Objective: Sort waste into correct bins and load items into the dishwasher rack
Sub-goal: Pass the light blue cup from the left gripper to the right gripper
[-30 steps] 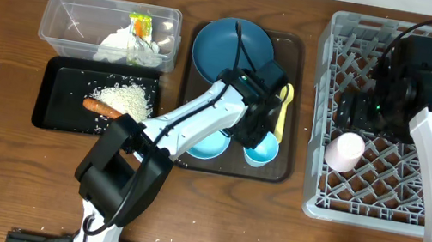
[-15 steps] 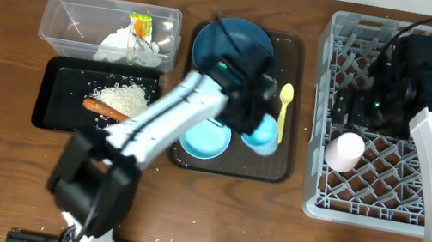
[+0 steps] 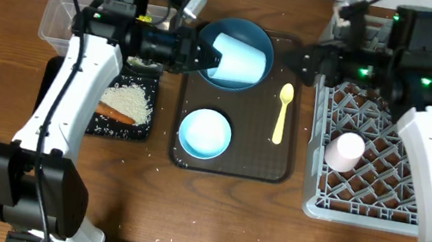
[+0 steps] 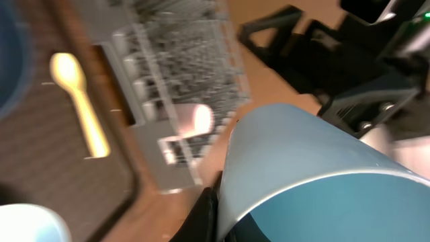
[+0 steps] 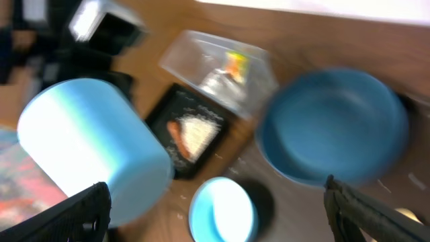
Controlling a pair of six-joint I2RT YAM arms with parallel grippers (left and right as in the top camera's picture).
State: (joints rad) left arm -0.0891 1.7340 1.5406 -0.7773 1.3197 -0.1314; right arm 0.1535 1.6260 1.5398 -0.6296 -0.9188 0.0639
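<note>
1. Left pincer [image 3: 205,55]: clamped on the small cup [image 3: 239,58], held sideways over the plate [image 3: 248,30].
2. Right pincer [image 3: 295,62]: fingers apart, just left of the rack [image 3: 359,204].
3. Bowl [image 3: 205,132] and spoon [image 3: 282,112]: on the brown tray [image 3: 235,163].
4. Pink cup [image 3: 344,150]: in the rack.

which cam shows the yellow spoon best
Overhead: the pale yellow spoon lies whole and sharp on the brown tray. The left wrist view shows it too, but blurred and off to one side. The right wrist view does not clearly show it.
</note>
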